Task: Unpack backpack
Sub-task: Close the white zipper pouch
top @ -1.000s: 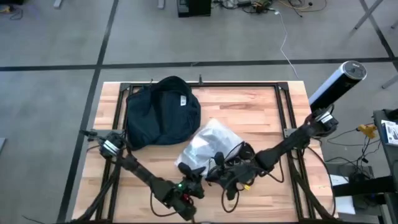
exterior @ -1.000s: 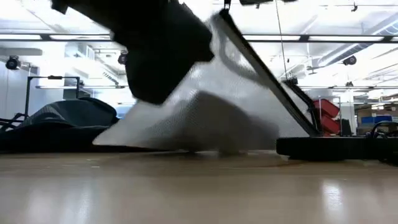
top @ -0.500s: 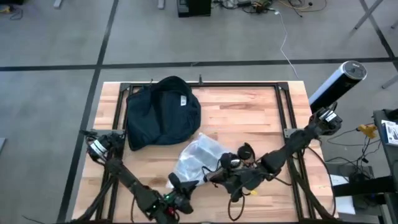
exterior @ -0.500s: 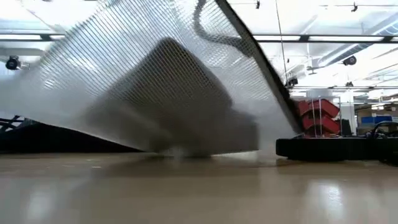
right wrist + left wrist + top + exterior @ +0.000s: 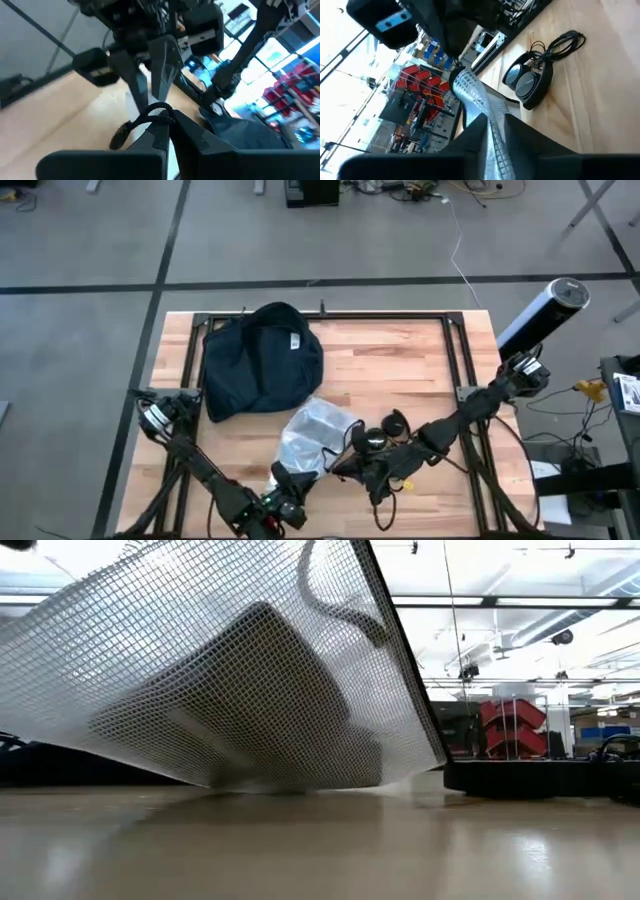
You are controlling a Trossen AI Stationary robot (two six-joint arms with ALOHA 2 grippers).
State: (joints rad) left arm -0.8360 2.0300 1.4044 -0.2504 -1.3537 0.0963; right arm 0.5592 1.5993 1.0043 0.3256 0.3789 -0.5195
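1. The large dark navy soft fabric backpack (image 5: 260, 360) lies slumped at the far left of the wooden butcher-block table (image 5: 400, 360), well apart from both sets of fingers; a short white label (image 5: 295, 342) sits on its outside, but any writing on it is too small to read
2. No brand or legible text shows on anything on the table; the coloured bins and signs in the room behind, seen from the wrist cameras, are too blurred to read
3. The left gripper (image 5: 283, 480) is at the near edge of the table with its fingers (image 5: 470, 135) pressed together on a bunched corner of the silvery-grey mesh pouch (image 5: 310, 438), which runs out from between them
4. The right gripper (image 5: 345, 465) is just beside the left one, its fingers (image 5: 162, 127) closed on a looped black cable (image 5: 150, 114) at the pouch's edge; whether mesh is also caught between them cannot be made out
5. In the low view the mesh pouch (image 5: 230, 670) fills most of the frame, lifted on one side and touching the table along its lower edge; a grey blocky shape shows through the mesh, unidentifiable, and both grippers are cut off above the frame
6. The black headphones with a coiled cable (image 5: 530, 80) lie flat on the wood just beyond the left fingers; from above the headphones (image 5: 395, 423) are partly covered by the right arm
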